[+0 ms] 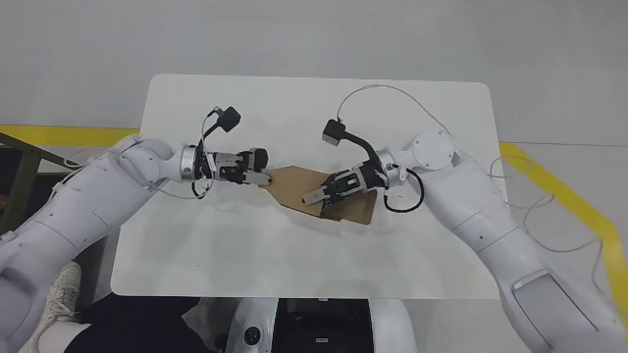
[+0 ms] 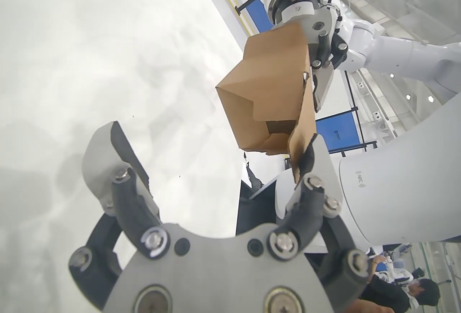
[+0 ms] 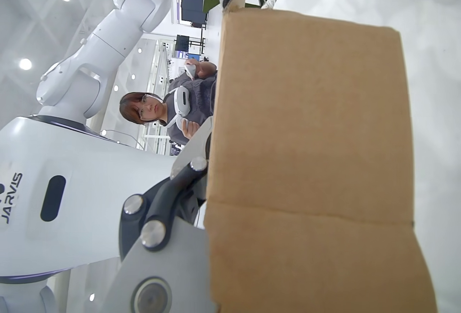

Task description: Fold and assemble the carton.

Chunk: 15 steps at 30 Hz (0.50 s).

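A brown carton (image 1: pixel 299 188) is held above the white table (image 1: pixel 392 108) between the two arms; its tube is partly squared and its end flaps hang loose. My right gripper (image 1: pixel 327 190) is shut on one side wall of the carton (image 2: pixel 266 84), seen from the left wrist as the right gripper (image 2: pixel 319 76) at the box's far side. The carton panel (image 3: pixel 309 134) covers one right finger, and the other finger (image 3: pixel 192 156) shows beside it. My left gripper (image 2: pixel 215 130) stands open, with one pad (image 2: pixel 312 157) touching a loose end flap (image 2: pixel 300 141).
The table's near edge (image 1: pixel 294 294) runs well in front of the carton. Bare tabletop stretches behind and to both sides. A cable (image 1: pixel 412 98) arcs over the table by the right arm. A yellow floor line (image 1: pixel 44 133) lies to the left.
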{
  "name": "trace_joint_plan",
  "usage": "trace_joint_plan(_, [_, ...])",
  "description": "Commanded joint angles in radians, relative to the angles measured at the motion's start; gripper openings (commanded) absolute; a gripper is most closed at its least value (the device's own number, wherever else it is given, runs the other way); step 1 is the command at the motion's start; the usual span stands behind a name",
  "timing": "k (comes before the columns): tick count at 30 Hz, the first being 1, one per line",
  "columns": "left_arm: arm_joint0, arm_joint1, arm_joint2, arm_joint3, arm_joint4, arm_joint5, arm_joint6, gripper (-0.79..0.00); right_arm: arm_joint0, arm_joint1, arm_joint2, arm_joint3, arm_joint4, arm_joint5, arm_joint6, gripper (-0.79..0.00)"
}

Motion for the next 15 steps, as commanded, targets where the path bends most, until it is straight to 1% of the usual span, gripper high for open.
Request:
trace_joint_plan(1, [0.004,-0.005,-0.005,0.001,0.003,-0.013,0.000,0.000,-0.002,0.001,0.003,-0.002,0.001,0.002,0.000,-0.785])
trace_joint_plan(4, [0.010,-0.012,-0.013,-0.002,0.011,-0.024,-0.001,0.000,-0.005,0.001,0.005,-0.006,0.001,0.005,0.001,-0.785])
trace_joint_plan(8, [0.015,-0.020,-0.024,-0.013,0.021,-0.017,-0.006,0.000,-0.005,-0.002,0.002,-0.007,0.005,0.008,0.002,-0.785])
trace_joint_plan(15, [0.028,-0.035,-0.040,-0.008,0.026,-0.017,-0.012,0.000,-0.003,-0.007,0.008,0.000,0.030,-0.014,0.001,-0.785])
